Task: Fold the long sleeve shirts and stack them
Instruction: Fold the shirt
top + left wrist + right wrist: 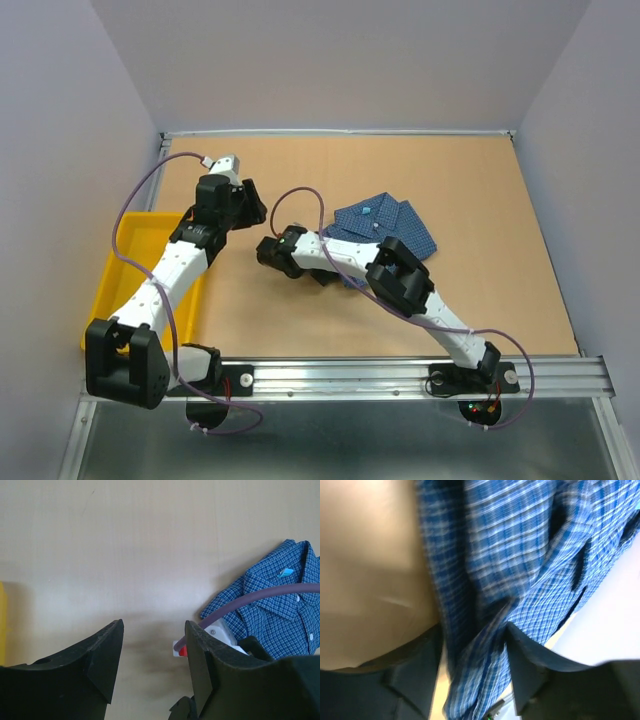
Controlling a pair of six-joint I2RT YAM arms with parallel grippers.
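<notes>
Shirt (385, 225) of blue check lies on the table (480, 180), one edge of its cloth between the fingers of my right claw (474, 630), whose jaws stand apart. My left claw (153, 630) gapes wide over the table, holding nothing, with the shirt to its right.

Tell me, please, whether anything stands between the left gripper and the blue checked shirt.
Yes: the right arm, stretched across to the shirt at its edge, and its purple cable lie between the open left gripper and that shirt. Apart from them, only bare table separates the two.
</notes>
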